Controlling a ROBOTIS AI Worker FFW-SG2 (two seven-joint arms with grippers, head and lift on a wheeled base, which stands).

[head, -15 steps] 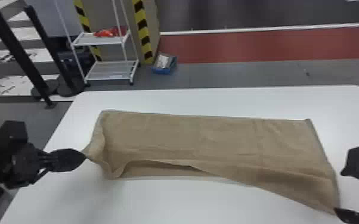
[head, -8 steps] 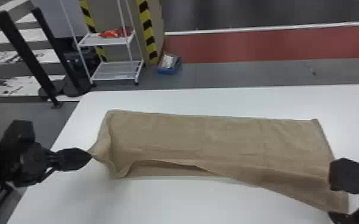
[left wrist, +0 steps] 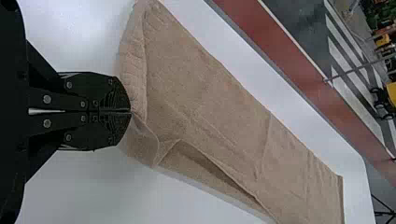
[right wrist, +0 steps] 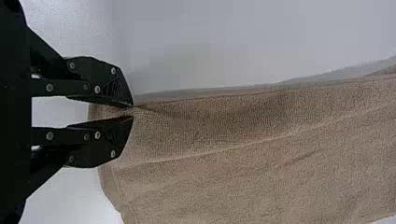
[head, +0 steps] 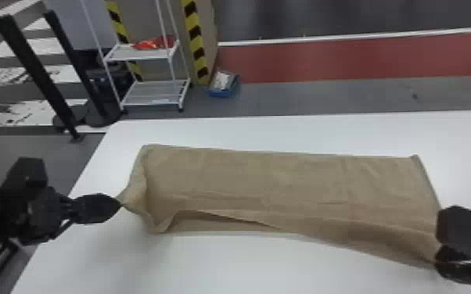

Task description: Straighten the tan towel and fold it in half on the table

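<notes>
Tan towel, on counter. Left gripper: jaws closed on left end. Right gripper: jaws nearly closed, pinching near right corner.

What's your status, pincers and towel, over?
Left pincer shut on tan towel, left end. Right pincer at its near right corner. Towel in two layers, near edges uneven. Possible snag: rumpled left end.

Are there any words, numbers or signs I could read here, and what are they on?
There are no words or numbers that can be read.
Tan towel: no writing to be seen.
Yellow-and-black tape: stripes, no letters to be seen.
White shelf cart: a tiny mark on its lower shelf, too small to read.
Blue box: what's inside is too blurred to read.
</notes>
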